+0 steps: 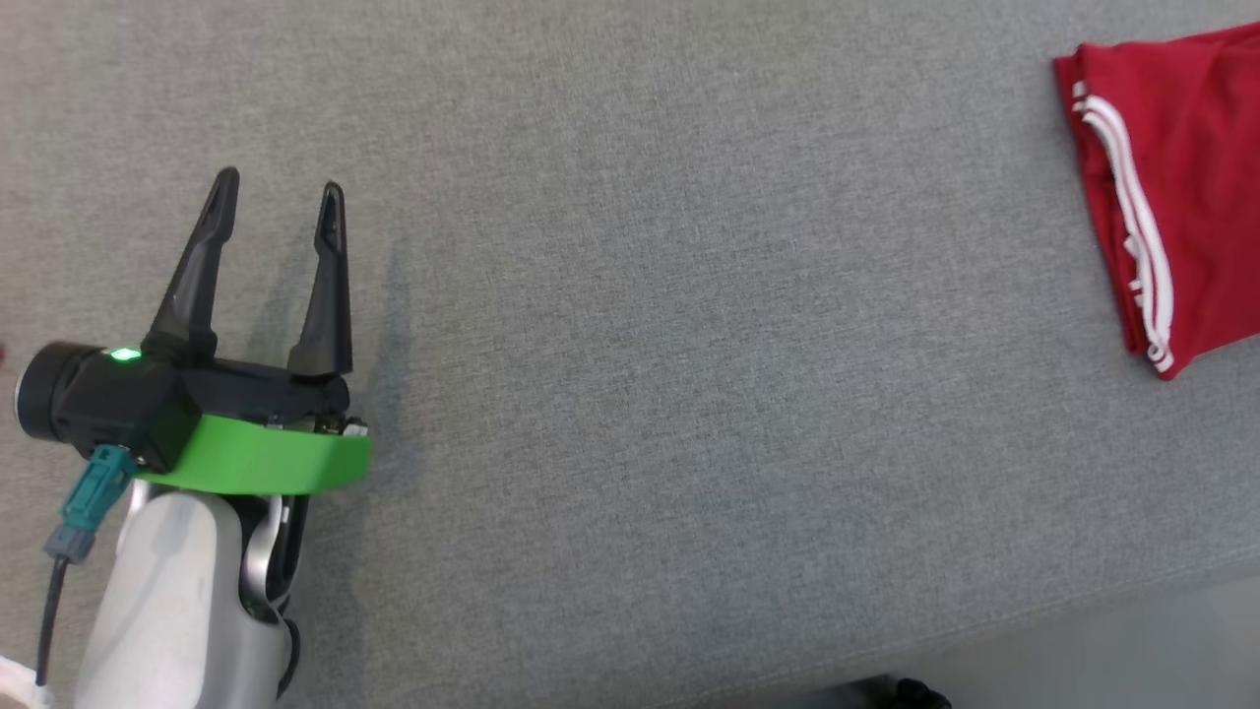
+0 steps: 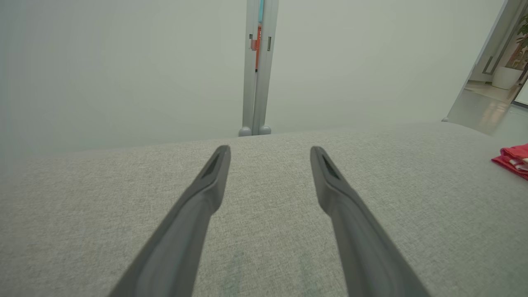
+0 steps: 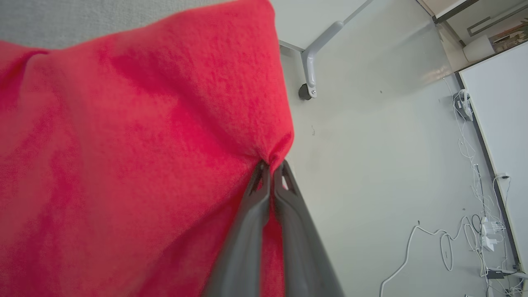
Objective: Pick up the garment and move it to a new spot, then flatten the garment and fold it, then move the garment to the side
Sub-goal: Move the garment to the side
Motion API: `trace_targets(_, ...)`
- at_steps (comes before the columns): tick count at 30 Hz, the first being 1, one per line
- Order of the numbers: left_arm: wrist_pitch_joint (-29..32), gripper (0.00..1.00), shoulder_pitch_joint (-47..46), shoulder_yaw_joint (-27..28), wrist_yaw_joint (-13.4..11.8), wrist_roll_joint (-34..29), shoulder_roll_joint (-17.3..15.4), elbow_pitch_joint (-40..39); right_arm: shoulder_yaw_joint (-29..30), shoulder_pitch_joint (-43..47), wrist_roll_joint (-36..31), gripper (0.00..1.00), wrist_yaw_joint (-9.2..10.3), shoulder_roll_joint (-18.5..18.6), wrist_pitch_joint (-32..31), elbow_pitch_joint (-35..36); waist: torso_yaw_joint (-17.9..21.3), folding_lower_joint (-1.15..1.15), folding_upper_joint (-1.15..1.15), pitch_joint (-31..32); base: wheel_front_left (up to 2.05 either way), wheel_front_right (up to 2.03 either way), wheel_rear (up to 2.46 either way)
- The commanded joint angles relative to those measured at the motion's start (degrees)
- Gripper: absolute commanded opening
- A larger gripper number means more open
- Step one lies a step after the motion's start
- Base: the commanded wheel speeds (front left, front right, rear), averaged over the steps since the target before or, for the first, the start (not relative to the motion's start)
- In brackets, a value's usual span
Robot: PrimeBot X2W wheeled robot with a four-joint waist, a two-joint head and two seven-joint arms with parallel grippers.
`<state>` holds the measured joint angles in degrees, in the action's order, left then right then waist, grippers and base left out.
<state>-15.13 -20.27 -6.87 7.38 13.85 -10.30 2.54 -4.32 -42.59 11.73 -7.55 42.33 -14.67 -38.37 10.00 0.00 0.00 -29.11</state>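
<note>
A red garment (image 1: 1186,187) with white stripes lies folded at the far right of the grey cushioned surface (image 1: 689,345), running out past the head view's right edge. My left gripper (image 1: 279,187) hovers open over bare fabric at the left, far from it, nothing between its fingers. From the left wrist, that gripper (image 2: 270,152) points at the surface's far edge, and the garment (image 2: 513,161) peeks in at the right. In the right wrist view my right gripper (image 3: 271,166) is shut on a pinched edge of the garment (image 3: 132,165), which drapes leftward from the fingertips.
The surface's front edge runs along the lower right of the head view, pale floor (image 1: 1132,650) beyond it. Below the right gripper are a castor leg (image 3: 313,62), white cables and a power strip (image 3: 486,235) on the floor. A grey post (image 2: 258,66) stands behind the surface.
</note>
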Motion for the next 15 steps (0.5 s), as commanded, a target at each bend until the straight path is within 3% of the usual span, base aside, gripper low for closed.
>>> trace_targets(1, 0.0, 1.0, -1.3, 0.2, 0.1, -0.4, -0.9, -0.6, 1.1, -0.8, -1.2, 0.0, 0.12, 0.5, 1.2, -0.9, 1.1, 0.0, 0.0, -3.0, 0.0, 0.0, 0.0)
trace_targets(6, 0.0, 1.0, -1.7, 0.2, 0.1, -0.5, -1.5, -1.9, 4.7, -1.6, -5.4, 0.0, 0.12, 1.4, 6.5, -2.8, 0.5, 0.0, 0.0, -4.1, 0.0, 0.0, 0.0)
trace_targets(13, 0.0, 1.0, -1.4, 0.0, 0.1, -0.8, -1.5, -2.2, 8.3, -1.6, -10.1, 0.0, 0.12, -0.7, 9.9, -5.5, -0.4, 0.0, 0.0, -4.3, 0.0, 0.0, 0.0)
trace_targets(14, 0.0, 1.0, -1.2, 0.1, 0.1, -0.9, -1.5, -2.1, 9.1, -1.8, -10.7, 0.05, 0.12, -0.9, 10.0, -5.8, -0.5, 0.0, 0.0, -4.3, 0.0, 0.0, 0.0)
trace_targets(15, 0.0, 1.0, -1.1, 0.0, 0.1, -0.9, -1.5, -2.0, 10.0, -1.6, -11.7, 0.85, 0.12, -1.2, 9.9, -6.4, -0.6, 0.0, 0.0, -4.2, 0.0, 0.0, 0.0)
